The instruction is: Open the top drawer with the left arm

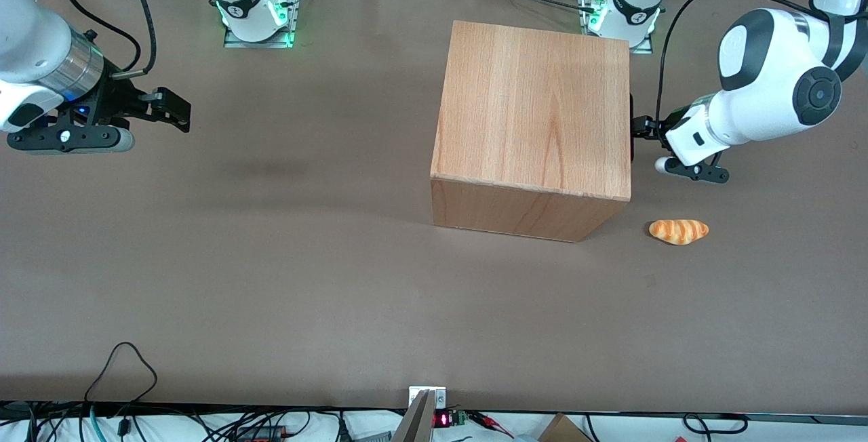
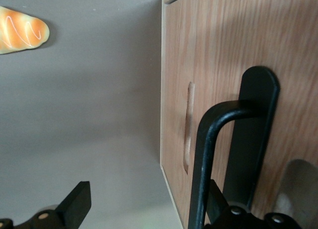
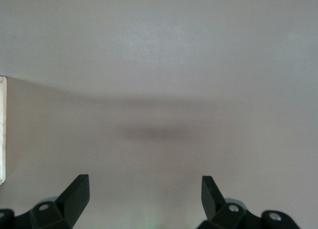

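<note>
A: Where is the left arm (image 1: 773, 89), and how wide is its end effector (image 1: 644, 131)?

B: It reaches to the cabinet (image 1: 536, 123) face that looks toward the working arm's end of the bench (image 1: 271, 279). The fingers (image 2: 74, 204) stand well apart. One is clear of the wood over bare bench; the other lies just beside the black bar handle (image 2: 208, 154), gripping nothing.

A: And the top drawer (image 2: 223, 65)?

B: Shut, its front flush with the cabinet edge.

A: The surface?

B: A plain brown bench, with cables along the edge nearest the front camera.

A: Count things.

B: One cabinet, one bread roll (image 1: 679, 231) near it, nearer the front camera than the end effector.
</note>
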